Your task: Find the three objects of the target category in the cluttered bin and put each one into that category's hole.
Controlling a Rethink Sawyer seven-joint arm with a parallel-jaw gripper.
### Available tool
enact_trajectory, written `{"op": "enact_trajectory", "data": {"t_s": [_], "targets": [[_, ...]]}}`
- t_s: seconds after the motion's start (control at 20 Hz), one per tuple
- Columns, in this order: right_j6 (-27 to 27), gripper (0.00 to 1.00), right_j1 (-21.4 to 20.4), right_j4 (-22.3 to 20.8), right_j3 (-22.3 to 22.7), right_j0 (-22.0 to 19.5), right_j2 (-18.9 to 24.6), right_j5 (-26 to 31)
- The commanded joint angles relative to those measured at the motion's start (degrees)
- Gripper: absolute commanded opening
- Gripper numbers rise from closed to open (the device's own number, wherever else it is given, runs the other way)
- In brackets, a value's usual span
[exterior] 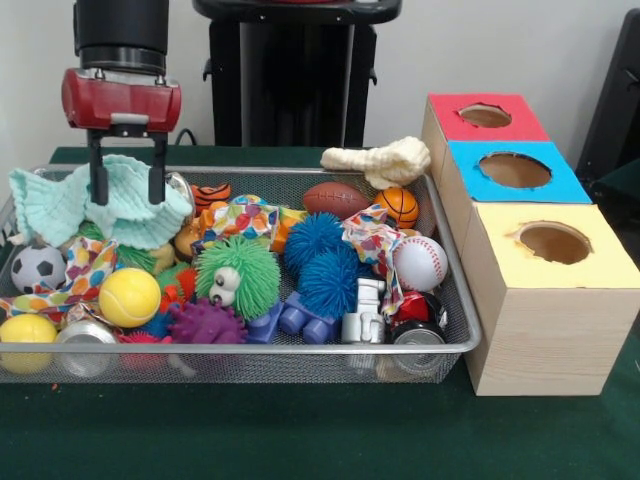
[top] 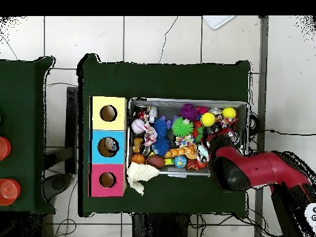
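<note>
Hanging over the far corner of the bin (exterior: 455, 345) that lies farthest from the boxes, the gripper (exterior: 128, 190) is holding its two black fingers spread apart with nothing between them, their tips poised just above the mint green cloth (exterior: 75, 205) heaped in that corner. No clear plastic bottle is showing anywhere among the toys in either view, so the target objects are presumably lying buried, perhaps under this cloth or the patterned cloth (exterior: 240, 218) beside it; that is a guess. The blue hole (exterior: 514, 170) is sitting well apart from the gripper, across the whole length of the bin, in the middle box between the red hole (exterior: 485, 115) and the yellow hole (exterior: 553, 242). In the overhead view something pale is showing inside the blue hole, but what it is cannot be told.
</note>
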Motion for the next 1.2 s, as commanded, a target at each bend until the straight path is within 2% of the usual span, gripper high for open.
{"op": "enact_trajectory", "data": {"t_s": [0.05, 0.6, 0.85, 1.2], "targets": [[-6.93, 1.0, 3.13, -6.66, -5.91, 3.89, -0.39, 5.22], [-0.22, 1.0, 4.02, -11.26, -8.4, 8.85, -5.95, 0.91], [-0.36, 1.0, 4.1, -13.05, -9.49, 10.15, -7.6, 1.04], [-5.32, 1.0, 5.51, -12.75, -11.59, 7.49, -6.39, 4.97]]}}
